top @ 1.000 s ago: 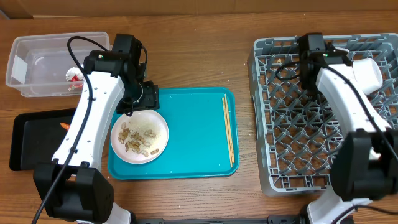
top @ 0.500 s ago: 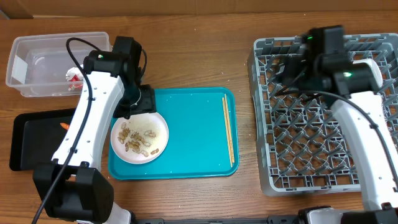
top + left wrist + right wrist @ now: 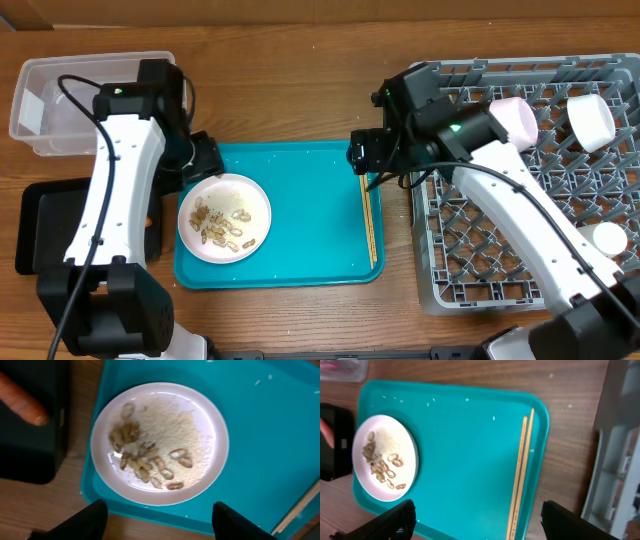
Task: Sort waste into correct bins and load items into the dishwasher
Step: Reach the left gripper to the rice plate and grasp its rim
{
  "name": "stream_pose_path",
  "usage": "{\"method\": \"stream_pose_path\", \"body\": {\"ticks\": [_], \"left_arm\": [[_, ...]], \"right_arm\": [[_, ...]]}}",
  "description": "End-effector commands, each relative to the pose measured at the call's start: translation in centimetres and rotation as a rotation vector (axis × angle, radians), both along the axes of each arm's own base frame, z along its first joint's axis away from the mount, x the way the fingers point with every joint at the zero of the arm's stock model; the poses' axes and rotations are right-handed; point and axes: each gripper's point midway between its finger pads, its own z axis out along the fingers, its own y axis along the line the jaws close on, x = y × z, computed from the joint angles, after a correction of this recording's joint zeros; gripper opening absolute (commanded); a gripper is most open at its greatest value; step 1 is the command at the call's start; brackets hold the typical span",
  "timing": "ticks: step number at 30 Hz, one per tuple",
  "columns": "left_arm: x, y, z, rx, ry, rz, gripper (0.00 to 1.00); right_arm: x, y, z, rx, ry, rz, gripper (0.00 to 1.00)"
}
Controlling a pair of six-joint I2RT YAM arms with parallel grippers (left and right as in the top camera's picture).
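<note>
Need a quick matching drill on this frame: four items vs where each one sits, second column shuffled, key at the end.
Items
1. plate
2. chopsticks
3. pink cup
4. carrot piece

Places
A. in the dish rack
B. in the black bin
C. left part of the teal tray
D. along the right edge of the teal tray

Pairs: 1-C, 2-D, 3-A, 4-B
</note>
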Motion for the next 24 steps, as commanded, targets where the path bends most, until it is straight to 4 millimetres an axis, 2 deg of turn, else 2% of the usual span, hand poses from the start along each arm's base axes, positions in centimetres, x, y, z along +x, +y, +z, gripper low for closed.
{"method": "stream_pose_path", "body": {"ticks": [1, 7, 15, 19, 24], "left_arm": [[0.4, -2.8, 1.2, -0.051, -0.050, -0.042, 0.69], [-0.6, -6.0, -0.9, -0.044, -0.014, -0.059, 0.70], [-2.4, -8.5, -6.1, -0.085, 0.039, -0.022, 0.69], [-2.3, -9.4, -8.3, -0.121, 0.012, -0.029, 0.62], [-1.9, -10.3, -9.8, -0.142, -0.030, -0.049, 0.52]], "right_arm": [[-0.3, -0.3, -0.9, -0.020, 0.043, -0.036, 0.83], [-1.1, -2.2, -1.7, -0.107, 0.077, -0.066, 0.84], [-1.4, -2.4, -1.8, -0.117, 0.089, -0.063, 0.84], [-1.2, -2.3, -1.7, -0.112, 0.081, -0.063, 0.85], [-1.2, -2.3, -1.7, -0.112, 0.080, -0.063, 0.85]]}}
